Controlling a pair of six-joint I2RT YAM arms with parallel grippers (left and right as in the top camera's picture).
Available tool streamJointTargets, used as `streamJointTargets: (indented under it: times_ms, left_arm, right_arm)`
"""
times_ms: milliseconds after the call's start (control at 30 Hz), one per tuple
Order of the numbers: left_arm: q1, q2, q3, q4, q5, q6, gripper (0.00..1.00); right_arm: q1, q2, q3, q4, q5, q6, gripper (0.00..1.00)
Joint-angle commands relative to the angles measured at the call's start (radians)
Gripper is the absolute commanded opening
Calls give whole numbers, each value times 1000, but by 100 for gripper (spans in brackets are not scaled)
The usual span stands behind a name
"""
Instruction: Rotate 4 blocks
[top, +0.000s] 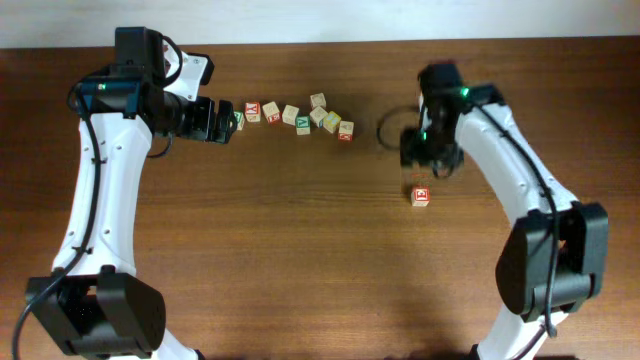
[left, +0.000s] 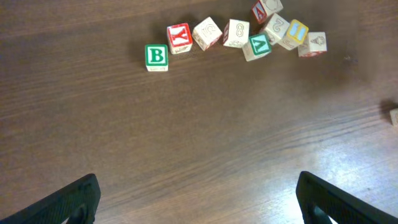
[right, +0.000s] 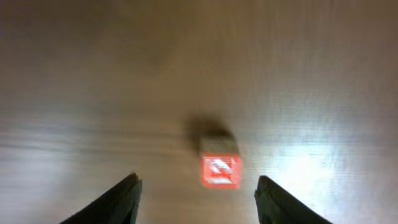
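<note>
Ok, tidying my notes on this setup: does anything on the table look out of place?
One red-faced block sits alone in the open, well apart from the ragged line of cubes farther back, which lie turned at mixed angles.

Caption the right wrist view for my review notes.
Right gripper hangs above the wooden table, jaws open, a lone red-faced block lying free below them.

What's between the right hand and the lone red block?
Nothing but bare table. In the right wrist view the red block sits alone ahead of the open right hand, touching neither finger.
</note>
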Motion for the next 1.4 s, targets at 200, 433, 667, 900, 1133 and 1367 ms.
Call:
streamJointTargets:
  times_ms: [200,433,667,900,1133,1367]
  left_arm:
    - [0,7,14,0,11,10,99]
    - [0,7,14,0,11,10,99]
    - [0,7,13,0,11,10,99]
    - [0,7,14,0,11,10,99]
    - [0,7,14,0,11,10,99]
    - [0,7,14,0,11,10,99]
  right_arm:
    - [154,146,168,405,-64,304,61]
    - [209,361,237,473,161,299,60]
    - [210,431,237,510,101,242,52]
    - [212,431,230,476,69,243,40]
    - [212,431,230,460,58,251,30]
    - [212,431,230,457,59,251,30]
